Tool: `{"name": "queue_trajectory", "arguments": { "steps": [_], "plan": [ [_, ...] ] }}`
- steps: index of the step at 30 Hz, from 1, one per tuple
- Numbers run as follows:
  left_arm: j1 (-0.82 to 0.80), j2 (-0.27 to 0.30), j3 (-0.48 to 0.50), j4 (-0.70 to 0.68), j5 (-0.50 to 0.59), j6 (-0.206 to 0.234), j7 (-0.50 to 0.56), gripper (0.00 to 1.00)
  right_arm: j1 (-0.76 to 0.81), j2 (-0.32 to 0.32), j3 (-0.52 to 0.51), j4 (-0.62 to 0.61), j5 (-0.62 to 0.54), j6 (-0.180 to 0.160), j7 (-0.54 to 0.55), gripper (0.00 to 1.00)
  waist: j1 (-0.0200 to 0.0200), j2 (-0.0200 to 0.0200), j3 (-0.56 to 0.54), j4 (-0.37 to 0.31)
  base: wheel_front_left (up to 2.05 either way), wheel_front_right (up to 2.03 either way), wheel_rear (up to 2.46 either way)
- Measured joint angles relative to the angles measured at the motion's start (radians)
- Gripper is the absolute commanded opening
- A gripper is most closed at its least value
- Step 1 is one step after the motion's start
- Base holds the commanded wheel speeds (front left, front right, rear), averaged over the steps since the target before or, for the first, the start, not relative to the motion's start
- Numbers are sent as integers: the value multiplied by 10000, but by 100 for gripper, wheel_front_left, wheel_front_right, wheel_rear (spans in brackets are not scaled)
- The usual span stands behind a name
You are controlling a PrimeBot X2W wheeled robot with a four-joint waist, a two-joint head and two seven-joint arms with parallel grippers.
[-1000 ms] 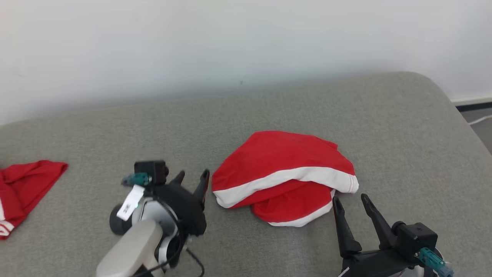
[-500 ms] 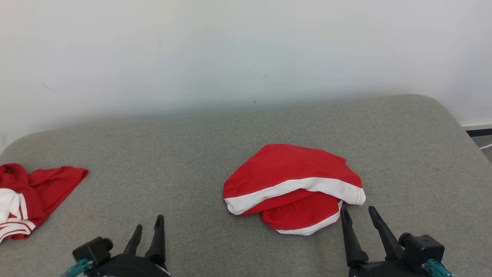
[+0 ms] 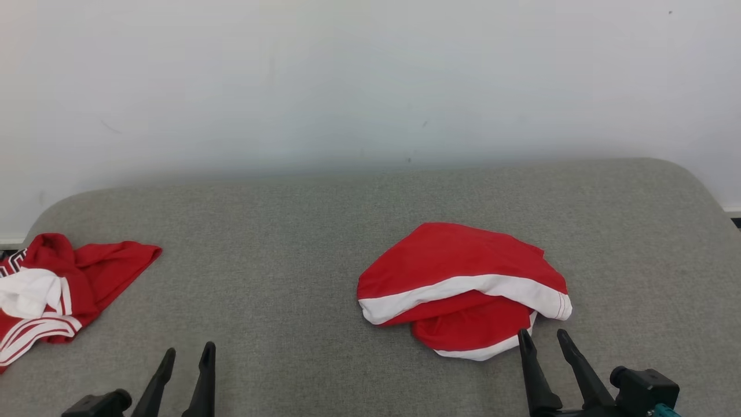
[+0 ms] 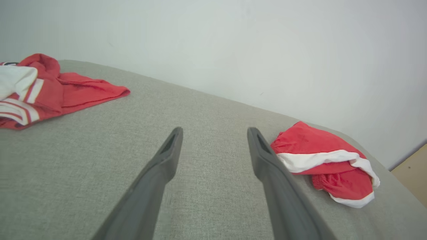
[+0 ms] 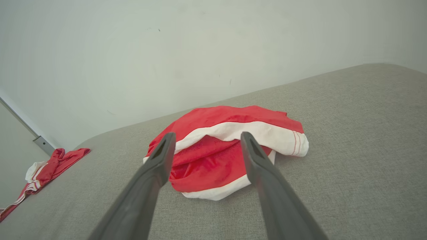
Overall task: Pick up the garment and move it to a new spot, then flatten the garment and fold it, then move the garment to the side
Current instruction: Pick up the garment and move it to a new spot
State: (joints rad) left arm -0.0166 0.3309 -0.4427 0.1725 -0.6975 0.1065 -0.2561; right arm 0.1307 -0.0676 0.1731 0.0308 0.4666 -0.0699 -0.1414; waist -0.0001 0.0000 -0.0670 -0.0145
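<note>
Having been pulled back, the left gripper (image 3: 190,347) is parked low like the right gripper (image 3: 542,332), jaws spread and empty, so the red garment (image 3: 463,260) is left lying on the grey pad (image 3: 289,231)

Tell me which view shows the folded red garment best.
Right wrist view: the garment lies close and centred, just beyond the open right pincer. Head view shows it whole but smaller; left wrist view, small at the right.
</note>
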Motion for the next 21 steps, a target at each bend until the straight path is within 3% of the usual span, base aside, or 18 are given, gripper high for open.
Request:
{"name": "queue_trajectory", "arguments": {
  "steps": [6,13,21],
  "plan": [
    [490,403,280,-1313,629,15,-2,100,23,-198,-349,54,125,115,-19,100,2,0,46,93,0,0,0],
    [1327,773,694,-1593,949,100,-2,100,-79,-291,-708,123,249,73,-159,100,1,0,102,-29,0,0,0],
    [1399,646,755,-2073,1198,165,-2,100,-111,-330,-650,190,253,82,-159,100,1,0,225,-199,0,0,0]
  ]
}}
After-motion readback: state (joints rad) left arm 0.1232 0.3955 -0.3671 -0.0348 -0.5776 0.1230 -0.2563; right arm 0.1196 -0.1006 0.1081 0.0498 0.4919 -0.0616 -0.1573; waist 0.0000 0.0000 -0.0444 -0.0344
